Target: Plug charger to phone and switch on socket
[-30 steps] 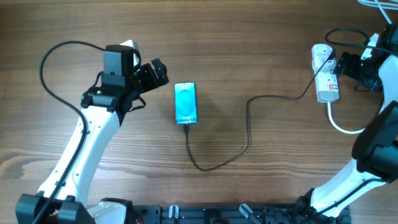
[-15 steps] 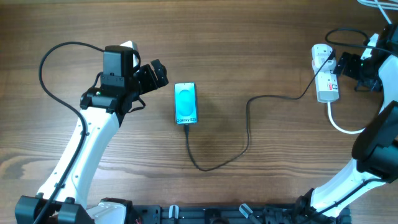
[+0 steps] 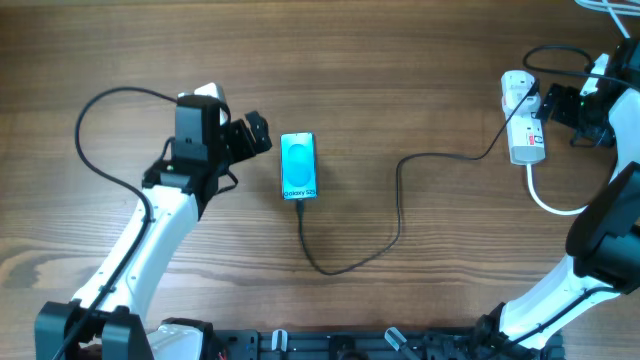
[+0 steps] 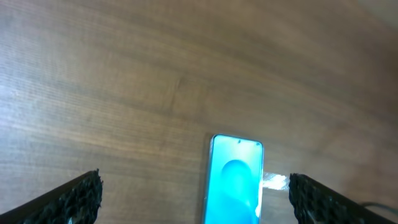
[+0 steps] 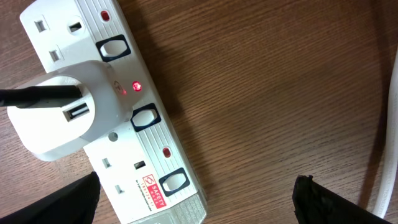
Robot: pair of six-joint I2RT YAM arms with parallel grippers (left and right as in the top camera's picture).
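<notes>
Above the table (image 3: 420, 60), the left gripper (image 3: 256, 133) hangs wide open and empty just beside the phone (image 3: 299, 167). The right gripper (image 3: 548, 102) is spread above the socket (image 3: 522, 122). The charger (image 3: 398, 200) meets the phone's edge and a red lamp (image 5: 136, 86) glows, so the task appears complete.

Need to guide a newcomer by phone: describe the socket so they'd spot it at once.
Start from the wooden table and go to its far right edge, by the right pincer. The socket lies there, a white oblong strip where the black charger ends. Unlike the flat cyan phone mid-table, it carries rocker switches and a lit red lamp.
</notes>
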